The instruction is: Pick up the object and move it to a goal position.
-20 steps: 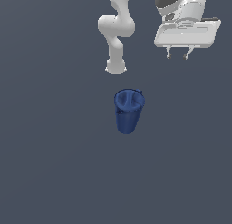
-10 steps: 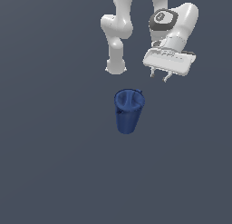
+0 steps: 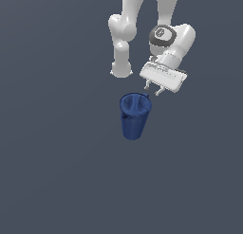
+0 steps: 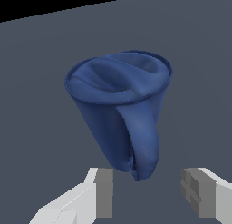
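The gripper (image 3: 153, 93), fingers apart just beside the cup's (image 3: 134, 115) rim, should centre over its handle before closing.

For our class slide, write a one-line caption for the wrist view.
Open claw poised before the dark blue cup, fingers apart and not touching it.
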Controlling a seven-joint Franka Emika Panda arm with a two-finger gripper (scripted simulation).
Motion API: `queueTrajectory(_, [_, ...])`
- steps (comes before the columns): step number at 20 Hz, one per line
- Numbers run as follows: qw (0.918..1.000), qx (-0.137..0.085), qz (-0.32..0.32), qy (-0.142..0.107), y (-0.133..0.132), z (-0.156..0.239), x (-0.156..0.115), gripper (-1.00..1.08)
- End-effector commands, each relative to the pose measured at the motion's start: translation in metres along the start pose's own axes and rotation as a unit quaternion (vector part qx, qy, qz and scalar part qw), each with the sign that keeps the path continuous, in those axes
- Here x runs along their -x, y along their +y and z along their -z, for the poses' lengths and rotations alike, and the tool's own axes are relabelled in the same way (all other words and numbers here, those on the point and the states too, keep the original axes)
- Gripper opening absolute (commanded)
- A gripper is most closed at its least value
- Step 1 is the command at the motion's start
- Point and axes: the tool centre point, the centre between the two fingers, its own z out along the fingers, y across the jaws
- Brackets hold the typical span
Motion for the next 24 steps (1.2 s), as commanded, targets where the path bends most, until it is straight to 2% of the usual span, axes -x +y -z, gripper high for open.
queueTrajectory(1, [1.0000, 0.006, -0.004, 0.005, 0.005, -0.007, 0.001, 0.28])
queueTrajectory(8, [0.9999, 0.008, -0.005, 0.006, 0.006, -0.011, 0.000, 0.28])
queueTrajectory(20, [0.9999, 0.009, -0.006, 0.006, 0.008, -0.040, 0.000, 0.28])
queueTrajectory(21, [0.9999, 0.009, -0.006, 0.006, 0.008, -0.040, 0.000, -1.00])
queueTrajectory(24, [0.9999, 0.009, -0.006, 0.006, 0.008, -0.040, 0.000, -1.00])
